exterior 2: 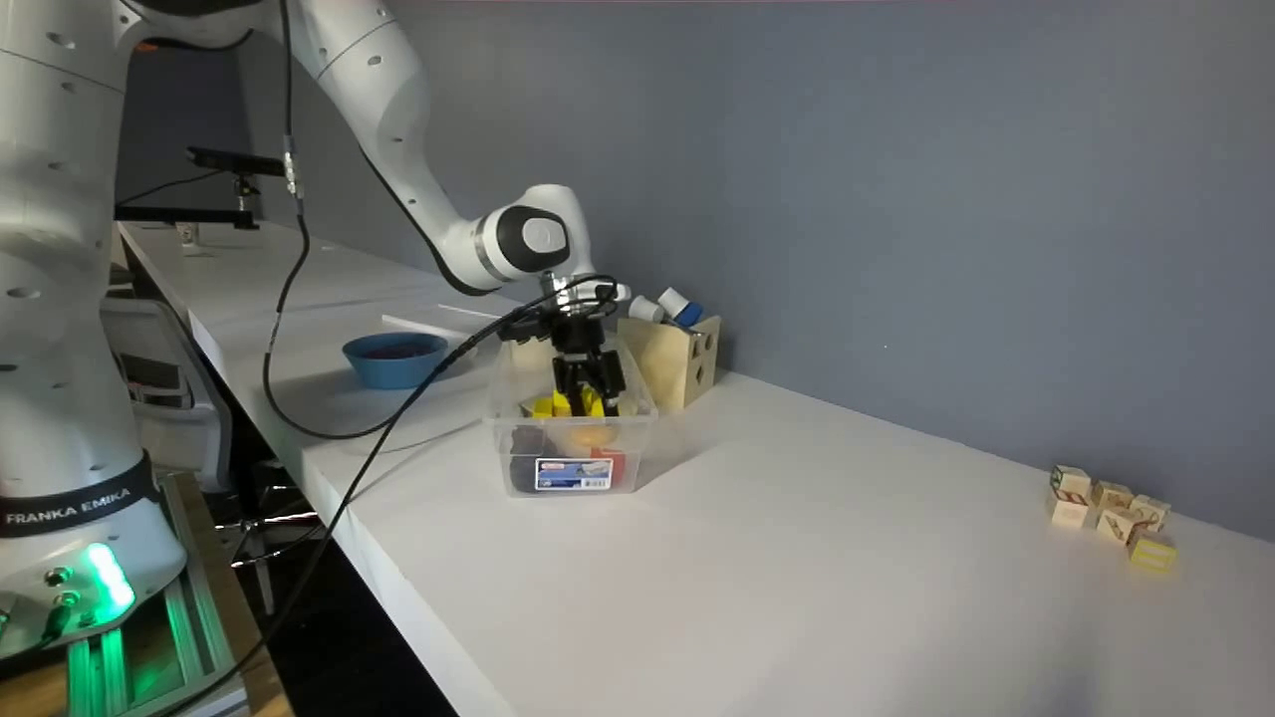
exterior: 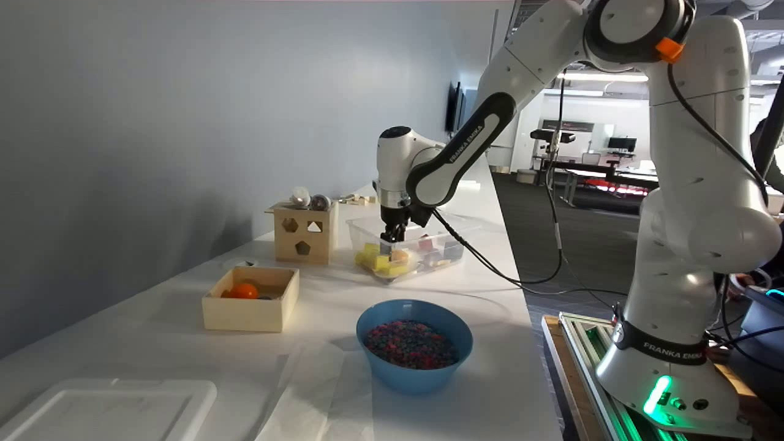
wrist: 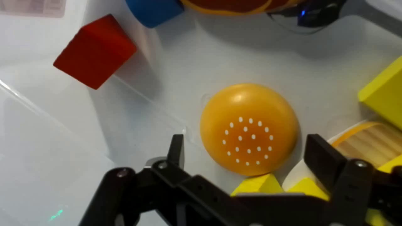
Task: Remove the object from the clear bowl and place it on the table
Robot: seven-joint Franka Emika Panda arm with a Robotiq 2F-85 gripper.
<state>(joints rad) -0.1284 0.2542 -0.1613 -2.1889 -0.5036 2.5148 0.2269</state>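
No small clear bowl shows; the clear container in view is a rectangular plastic bin [exterior: 462, 225] [exterior 2: 506, 413] on the white table [exterior: 496, 392] [exterior 2: 847, 597]. My gripper [exterior: 392, 239] [exterior 2: 590, 406] reaches down into it. In the wrist view the gripper [wrist: 246, 146] is open, with an orange bun-shaped piece with white dots [wrist: 249, 106] [exterior 2: 593, 435] between and beyond its fingertips, apart from both. Yellow blocks [wrist: 259, 184] touch or lie close to the bun's lower edge. I cannot make out a small dark roundish lump.
A red block [wrist: 95, 51] and a blue piece [wrist: 154, 11] lie in the bin. A wooden shape box [exterior: 306, 236] [exterior 2: 667, 363] stands beside it. An open wooden box [exterior: 242, 315], a blue bowl [exterior: 422, 380] [exterior 2: 388, 373] and wooden letter blocks [exterior 2: 1116, 513] are on the table.
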